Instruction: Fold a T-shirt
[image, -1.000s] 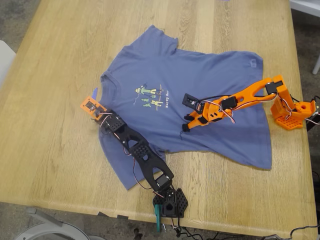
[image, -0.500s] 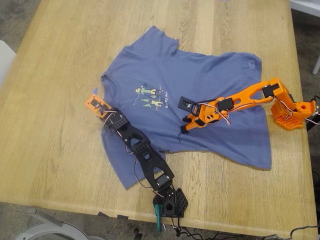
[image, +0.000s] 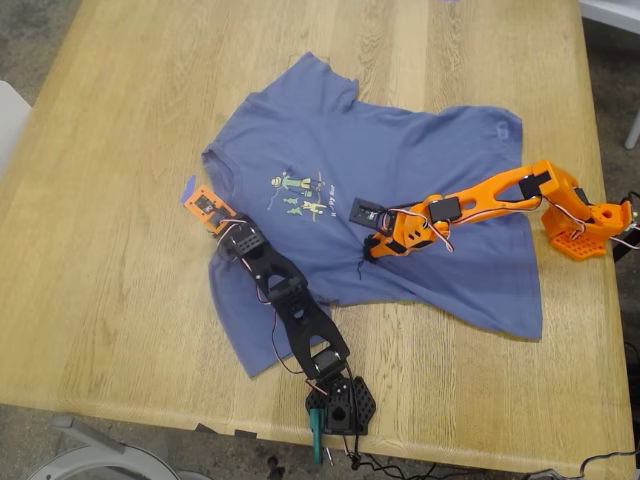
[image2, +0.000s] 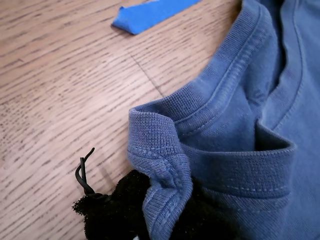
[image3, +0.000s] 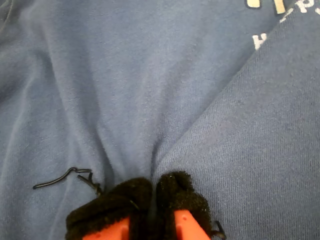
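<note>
The slate-blue T-shirt (image: 420, 160) lies spread on the wooden table (image: 120, 300), print side up, with its small figure print (image: 297, 193) near the middle. My first gripper (image: 218, 228), on the black arm, is at the shirt's collar. In the first wrist view it (image2: 150, 212) is shut on a bunched bit of the ribbed collar (image2: 165, 165). My second gripper (image: 370, 248), on the orange arm, presses into the shirt's lower middle. In the second wrist view its black pads (image3: 152, 200) are pinched together on a ridge of cloth (image3: 200, 135).
A small blue tape scrap (image: 188, 188) lies on the wood just beside the collar; it also shows in the first wrist view (image2: 150, 12). The black arm's base (image: 340, 405) is clamped at the near table edge, the orange base (image: 585, 225) at the exterior view's right edge.
My first gripper has moved toward the exterior view's right, dragging the collar side of the shirt with it. My second gripper has dropped lower and slid a little left onto the cloth.
</note>
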